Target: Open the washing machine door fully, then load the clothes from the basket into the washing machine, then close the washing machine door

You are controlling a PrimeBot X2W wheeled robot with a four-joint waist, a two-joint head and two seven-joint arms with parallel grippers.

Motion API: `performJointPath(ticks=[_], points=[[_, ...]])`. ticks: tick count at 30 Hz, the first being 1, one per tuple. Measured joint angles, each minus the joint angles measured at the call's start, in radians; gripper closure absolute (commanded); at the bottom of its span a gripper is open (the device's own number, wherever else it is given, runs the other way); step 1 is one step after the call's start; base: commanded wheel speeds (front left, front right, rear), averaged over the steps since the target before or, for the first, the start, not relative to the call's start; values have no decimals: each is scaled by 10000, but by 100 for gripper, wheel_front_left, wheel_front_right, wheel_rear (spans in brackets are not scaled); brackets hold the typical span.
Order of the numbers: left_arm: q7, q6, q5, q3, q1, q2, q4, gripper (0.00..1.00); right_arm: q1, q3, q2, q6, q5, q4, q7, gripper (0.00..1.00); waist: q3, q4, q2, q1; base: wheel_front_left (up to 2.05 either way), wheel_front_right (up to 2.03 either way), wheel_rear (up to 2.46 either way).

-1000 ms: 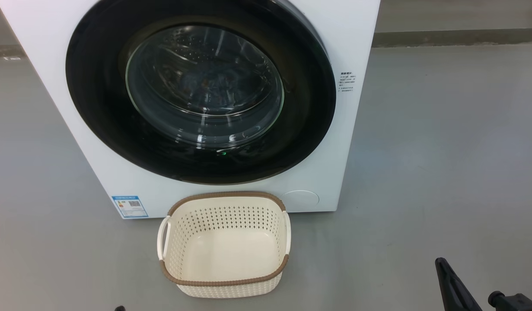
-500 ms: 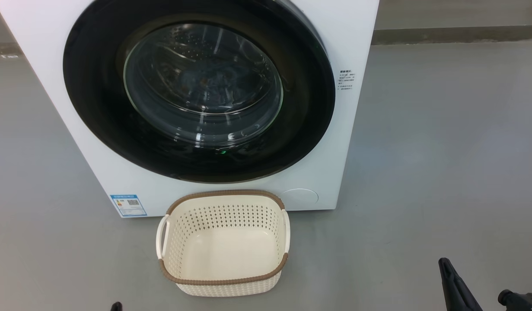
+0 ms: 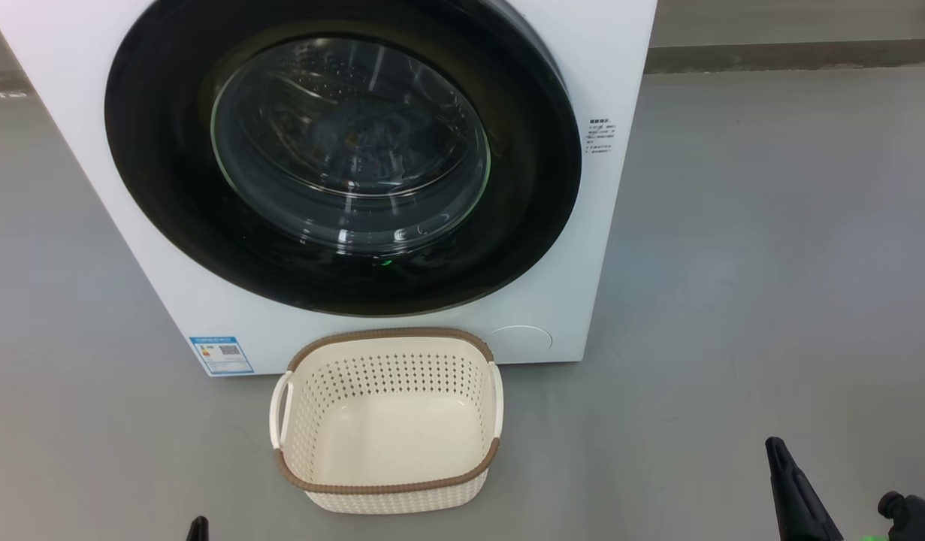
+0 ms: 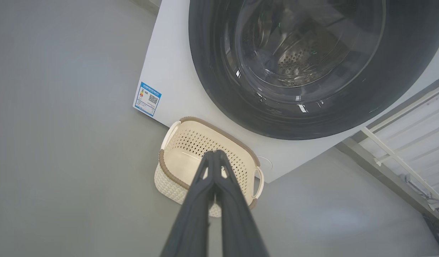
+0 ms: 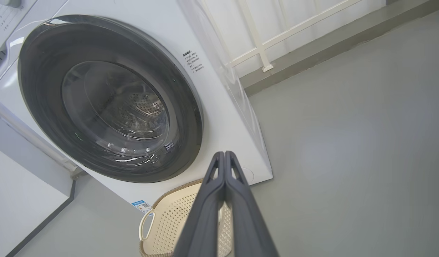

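Note:
The white washing machine (image 3: 620, 60) stands ahead with its round glossy black washing machine door (image 3: 169, 195) lying flush against the front. Behind the glass window, the clothes (image 3: 353, 135) show dimly as bluish fabric in the drum. On the floor just in front stands the cream basket (image 3: 387, 496), brown-rimmed, with nothing inside. My left gripper (image 4: 215, 152) is shut on nothing and hangs over the basket (image 4: 169, 182) in the left wrist view; its tip (image 3: 197, 526) peeks in at the bottom edge. My right gripper (image 5: 224, 153) is shut and holds nothing; it sits low right (image 3: 776, 454).
Grey floor (image 3: 770, 263) stretches to the right of the machine. A wall base and a white railing (image 5: 262, 50) run behind the machine on that side. A blue label sticker (image 3: 220, 355) marks the machine's lower left corner.
The head camera has shifted slightly, so machine and basket sit a little higher and further left. Both gripper tips have crept up a little at the bottom edge. Both stay shut.

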Motion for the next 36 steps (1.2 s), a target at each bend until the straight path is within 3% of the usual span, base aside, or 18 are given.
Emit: performJointPath(ticks=[36], points=[[988,0,-3674,221,-818,2,138,100,-662,-140,31,-2,4196,566,963,100,143,-79,0,0,0,0,0]])
